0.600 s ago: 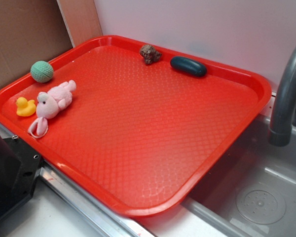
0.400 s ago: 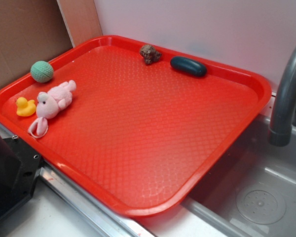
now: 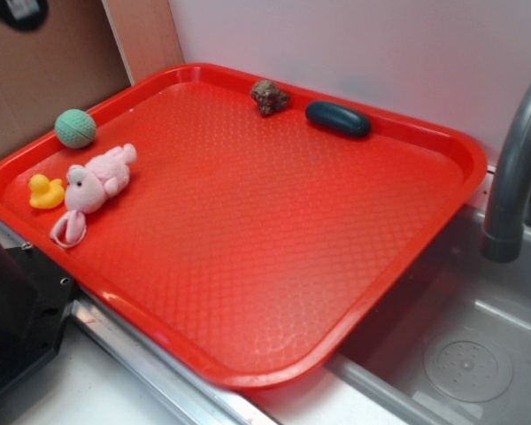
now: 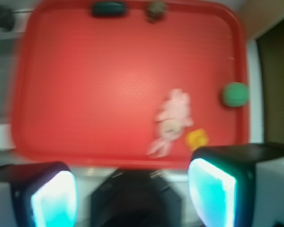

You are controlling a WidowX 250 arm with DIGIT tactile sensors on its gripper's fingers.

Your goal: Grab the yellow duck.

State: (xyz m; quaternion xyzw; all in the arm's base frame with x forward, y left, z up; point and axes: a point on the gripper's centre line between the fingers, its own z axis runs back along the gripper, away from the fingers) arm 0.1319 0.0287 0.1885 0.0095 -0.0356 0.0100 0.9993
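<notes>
Newly in view at top left of the exterior view: a dark part of the arm (image 3: 13, 11), absent a moment ago; approach apparently beginning. Yellow duck (image 3: 45, 191) untouched on the red tray (image 3: 248, 230), beside the pink plush (image 3: 96, 180). Gripper (image 4: 132, 194) high above, jaws wide apart, duck ahead and right.

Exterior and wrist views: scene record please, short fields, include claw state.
surface: red tray beside a sink
target: yellow duck near the tray's left corner, untouched
beside target: pink plush, close on the duck's right in the exterior view; contact unclear
other items: teal-green ball behind the plush; brown lump and dark oval object at the far edge
claw: claw open, empty, fingers wide apart, above the tray's near edge
wrist view: blurred
</notes>
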